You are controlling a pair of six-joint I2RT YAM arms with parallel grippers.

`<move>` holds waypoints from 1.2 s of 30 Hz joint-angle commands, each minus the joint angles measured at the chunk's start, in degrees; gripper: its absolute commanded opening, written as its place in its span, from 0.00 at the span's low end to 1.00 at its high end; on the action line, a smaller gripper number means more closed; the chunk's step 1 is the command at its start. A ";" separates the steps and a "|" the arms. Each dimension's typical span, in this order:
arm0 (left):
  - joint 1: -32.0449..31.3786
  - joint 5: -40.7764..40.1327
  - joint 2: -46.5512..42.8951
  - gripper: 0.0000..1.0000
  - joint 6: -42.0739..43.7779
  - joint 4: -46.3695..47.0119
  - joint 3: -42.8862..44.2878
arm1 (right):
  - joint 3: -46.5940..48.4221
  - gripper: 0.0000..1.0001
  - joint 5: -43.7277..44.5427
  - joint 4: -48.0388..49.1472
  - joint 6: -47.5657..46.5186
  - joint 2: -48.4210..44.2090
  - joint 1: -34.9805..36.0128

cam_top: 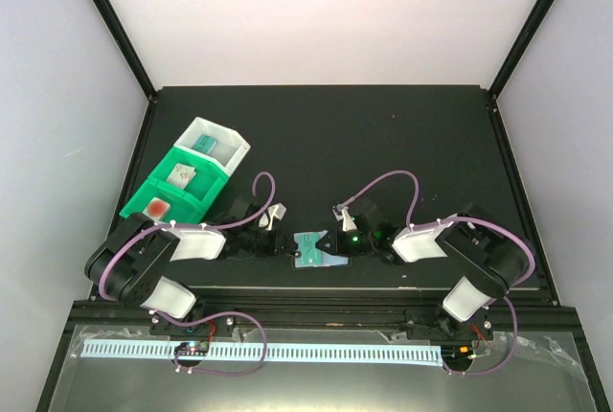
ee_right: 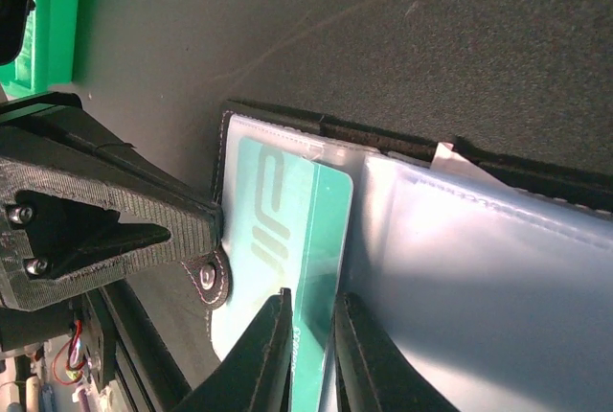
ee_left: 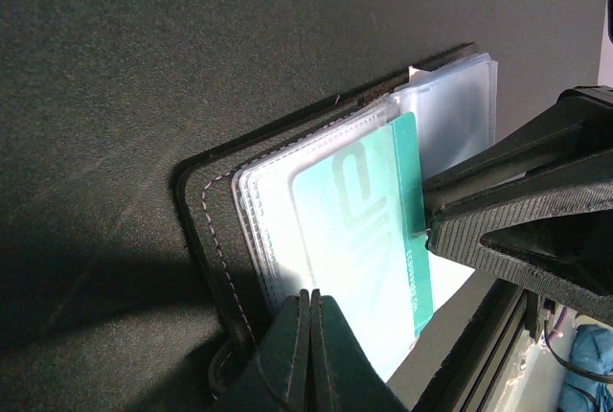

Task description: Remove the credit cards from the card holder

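The teal card (ee_left: pixel 364 240), partly drawn out of a clear pocket (ee_left: pixel 450 115) of the card holder (ee_left: pixel 206 211), is judged light, stiff and slick. Its bared long edge is judged the place to be gripped, since the pocket film is soft. The holder is laid open on the tabletop (cam_top: pixel 383 144). Its outer edge is met by the left hand (ee_left: pixel 309 311), fingers fully closed. Over the card the right hand (ee_right: pixel 314 307) is held, fingers narrowly parted, nothing clamped. Well apart from the holder, green and white bins (cam_top: pixel 187 177) are set.
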 commanded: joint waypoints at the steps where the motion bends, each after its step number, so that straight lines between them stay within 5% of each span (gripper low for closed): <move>1: -0.42 -3.51 0.68 0.02 1.16 -2.49 -1.00 | 0.44 0.14 0.50 0.41 -0.47 0.58 -0.21; 6: -0.36 -3.34 0.29 0.02 1.21 -3.10 -0.91 | 0.86 0.01 2.07 -2.07 -2.07 -0.99 -0.30; 20: -0.38 -3.82 0.52 0.02 0.97 -3.24 -0.81 | -2.18 0.01 3.44 -1.48 -3.27 -5.61 -0.52; 29: -0.43 -4.08 0.26 0.02 0.81 -3.56 -0.91 | -2.89 0.19 -0.91 4.73 -1.31 -0.54 -1.41; 36: -0.39 -4.37 -0.09 0.02 0.76 -3.65 -0.91 | -3.03 0.20 -1.50 5.85 -1.18 0.99 -1.40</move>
